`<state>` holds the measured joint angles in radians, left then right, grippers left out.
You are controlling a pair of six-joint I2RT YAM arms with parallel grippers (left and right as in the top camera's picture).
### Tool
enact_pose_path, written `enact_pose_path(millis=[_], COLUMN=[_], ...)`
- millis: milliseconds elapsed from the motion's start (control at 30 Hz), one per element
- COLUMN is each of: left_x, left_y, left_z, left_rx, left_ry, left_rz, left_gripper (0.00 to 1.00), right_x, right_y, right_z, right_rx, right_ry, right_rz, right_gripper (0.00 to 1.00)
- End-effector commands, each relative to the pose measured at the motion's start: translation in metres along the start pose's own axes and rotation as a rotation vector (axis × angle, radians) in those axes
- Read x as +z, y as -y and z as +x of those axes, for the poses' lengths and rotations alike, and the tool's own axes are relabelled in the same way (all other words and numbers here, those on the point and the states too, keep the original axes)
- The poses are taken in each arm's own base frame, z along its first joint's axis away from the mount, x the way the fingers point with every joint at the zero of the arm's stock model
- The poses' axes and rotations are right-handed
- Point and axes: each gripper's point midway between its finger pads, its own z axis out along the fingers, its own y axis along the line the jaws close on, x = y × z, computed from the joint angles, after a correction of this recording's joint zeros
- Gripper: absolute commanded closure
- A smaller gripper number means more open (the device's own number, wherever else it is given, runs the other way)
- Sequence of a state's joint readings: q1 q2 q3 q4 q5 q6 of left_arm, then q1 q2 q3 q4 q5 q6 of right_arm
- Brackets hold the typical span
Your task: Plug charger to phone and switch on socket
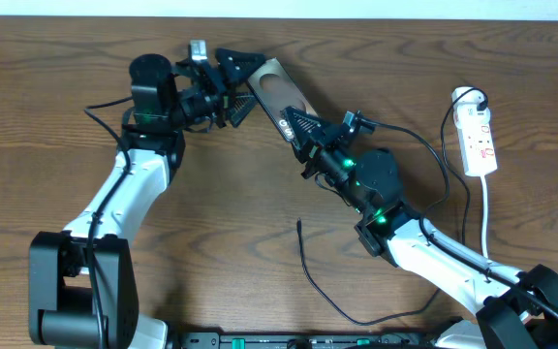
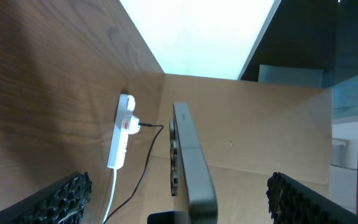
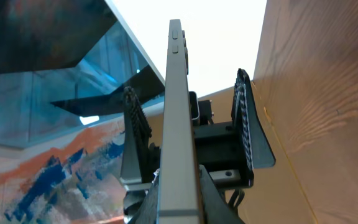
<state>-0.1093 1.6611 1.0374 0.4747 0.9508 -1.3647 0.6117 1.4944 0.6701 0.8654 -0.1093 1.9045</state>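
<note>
The wooden table [image 1: 56,116] runs up to its far edge at the top of the overhead view, where a pale strip begins. Bare wood with a clear brown grain lies to the left of the left arm and also between the two arms, where the charger [image 1: 308,274] crosses it.

We find the phone [image 1: 277,89] over the middle top of the table, slantwise between the two grippers. The right gripper [image 1: 300,126] is clenched on its lower end. In the right wrist view the phone rises edge-on out of this gripper, a thin grey frame with small side buttons. The left gripper [image 1: 243,85] is released: its two fingers [image 2: 64,198] stand wide on both sides of the phone's other end, apart from it. Their pads [image 3: 244,118] are black and ribbed. The phone is held clear of the table.

The phone's face is glossy pale grey with a darker brown oval patch. The socket [image 1: 479,136] is a small white plastic strip near the right edge, well apart from the phone, with a red switch mark [image 2: 124,124]. The charger is a thin black cable. One end is plugged in at the socket's far end, and its plug tip [image 1: 299,227] lies free on the wood below the right gripper.

We count two arms, two grippers, one phone, one socket, one black cable and one white cord [image 1: 488,218].
</note>
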Motion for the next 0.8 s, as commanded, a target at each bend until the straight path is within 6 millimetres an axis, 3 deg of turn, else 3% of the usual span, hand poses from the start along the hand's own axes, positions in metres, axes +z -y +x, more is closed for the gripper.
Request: enact_pose_path(millis=[0, 133, 500, 633, 767], left_x=[0.003, 0.007, 0.013, 0.015, 0.016], left_y=[0.009, 0.009, 0.009, 0.009, 0.008], left_z=[0.007, 0.010, 0.015, 0.015, 0.015], left_rx=[0.019, 0.021, 0.028, 0.029, 0.030], left_ry=[-0.004, -0.008, -0.008, 0.003, 0.012], left_rz=[0.012, 0.011, 0.007, 0.004, 0.002], left_gripper=[0.09, 0.26, 0.29, 0.43, 0.63], right_x=[0.001, 0.001, 0.002, 0.002, 0.002], right_y=[-0.012, -0.010, -0.005, -0.005, -0.005], right_z=[0.004, 0.010, 0.022, 0.022, 0.023], right_rx=[0.007, 0.008, 0.010, 0.010, 0.010], right_ry=[0.019, 0.006, -0.017, -0.018, -0.018], right_rz=[-0.045, -0.040, -0.032, -0.032, -0.031], right_gripper=[0.98, 0.98, 0.99, 0.98, 0.99])
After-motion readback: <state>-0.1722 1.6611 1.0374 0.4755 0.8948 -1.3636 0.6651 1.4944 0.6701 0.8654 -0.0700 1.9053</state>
